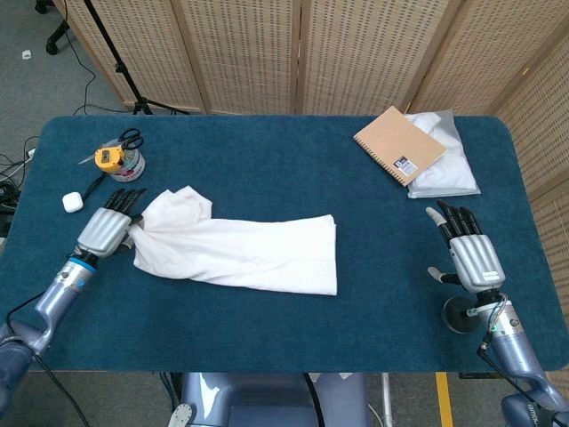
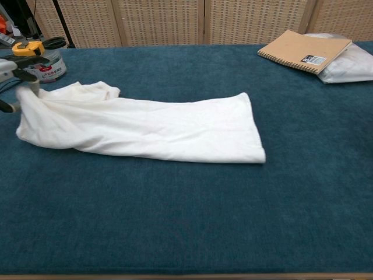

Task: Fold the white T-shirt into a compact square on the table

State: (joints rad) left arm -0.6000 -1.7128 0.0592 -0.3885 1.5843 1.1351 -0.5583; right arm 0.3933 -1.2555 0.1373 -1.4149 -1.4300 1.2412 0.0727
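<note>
White T-shirt (image 1: pixel 240 253) a little left of table (image 1: pixel 267 334) middle

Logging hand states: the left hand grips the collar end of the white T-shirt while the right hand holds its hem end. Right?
Half right. In the head view the left hand grips the white T-shirt, but the right hand holds nothing, lying open, well apart from it.

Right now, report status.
Left hand grips the T-shirt at its left end. Right hand open, clear. Shirt long, not square. Nothing on it.
</note>
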